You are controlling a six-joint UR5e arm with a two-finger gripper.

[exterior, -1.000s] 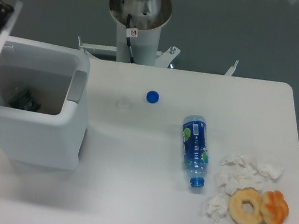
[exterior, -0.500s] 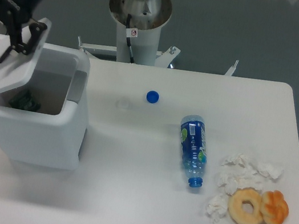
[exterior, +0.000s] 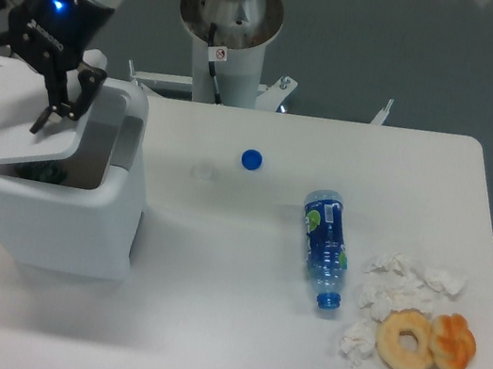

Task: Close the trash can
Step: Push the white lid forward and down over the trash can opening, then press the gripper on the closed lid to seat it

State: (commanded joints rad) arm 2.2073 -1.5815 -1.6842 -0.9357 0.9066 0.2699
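The white trash can stands at the table's left edge. Its flat white lid is hinged on the left and tilts low over the opening, leaving a gap on the right side by the grey latch strip. A dark green item shows inside under the lid's edge. My gripper is open, fingers spread wide, right above the lid; one finger points down onto the lid's top face. Whether it touches the lid cannot be told.
A blue bottle cap and a clear cap lie mid-table. A blue water bottle lies on its side to the right. Crumpled tissues, a bagel and an orange pastry sit at the front right. The robot's base stands behind.
My gripper has moved right and down over the can. The lid has swung from nearly upright at the left to a low tilt over the opening. The bottle shifted slightly.
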